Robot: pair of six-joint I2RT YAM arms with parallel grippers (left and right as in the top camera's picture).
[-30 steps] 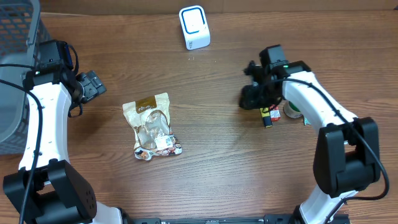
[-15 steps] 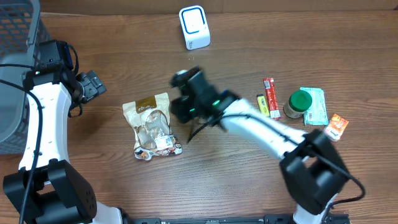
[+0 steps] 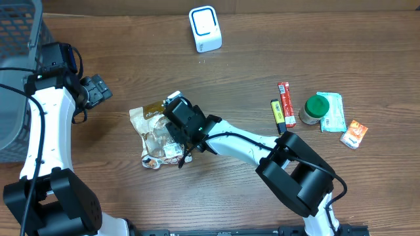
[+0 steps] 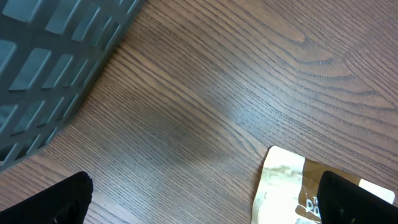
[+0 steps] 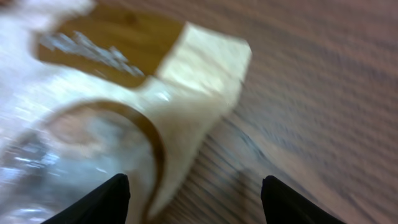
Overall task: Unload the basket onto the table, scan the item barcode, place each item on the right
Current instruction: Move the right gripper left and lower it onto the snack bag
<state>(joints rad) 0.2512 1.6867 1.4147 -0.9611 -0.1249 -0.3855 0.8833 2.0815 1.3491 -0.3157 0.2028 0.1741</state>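
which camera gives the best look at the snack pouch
Overhead: nearly the whole snack pouch is in view, only one side hidden under the right gripper. Left wrist catches just one corner; right wrist gives a blurred close-up of its brown top.

Tan-and-clear plastic snack pouch (image 3: 152,131) lies on wooden table (image 3: 230,72), centre-left; white box-shaped scanner (image 3: 205,29) behind it; grey mesh basket (image 3: 16,85) at far left; green-lidded jar (image 3: 315,108) and red stick packet (image 3: 284,99) well apart to right.
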